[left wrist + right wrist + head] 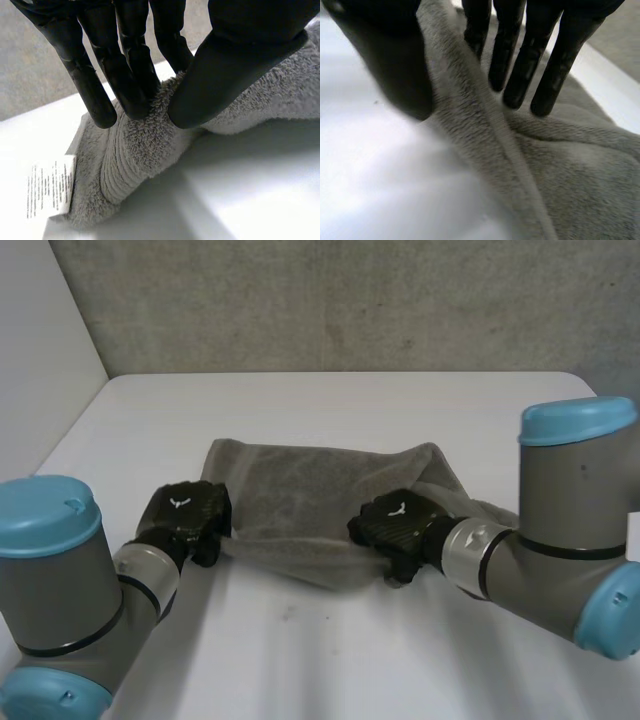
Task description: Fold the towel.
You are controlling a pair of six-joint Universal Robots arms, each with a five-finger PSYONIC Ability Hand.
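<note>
A grey towel (pixel 320 500) lies bunched across the middle of the white table (pixel 330 400). My left hand (pixel 185 520) is at the towel's near left corner. In the left wrist view the towel (pixel 150 150) is pinched at its edge between the fingers (pixel 125 75) and the thumb (pixel 235 60). My right hand (pixel 395 525) is at the towel's near right edge. In the right wrist view its thumb (pixel 395 65) and straight fingers (pixel 520 65) stand apart, and a ridge of the towel (pixel 570 190) runs loosely between them.
A white care label (pixel 50 187) sticks out from the towel's corner below my left hand. Bare table lies in front of the towel and behind it, up to a grey wall (pixel 350 300).
</note>
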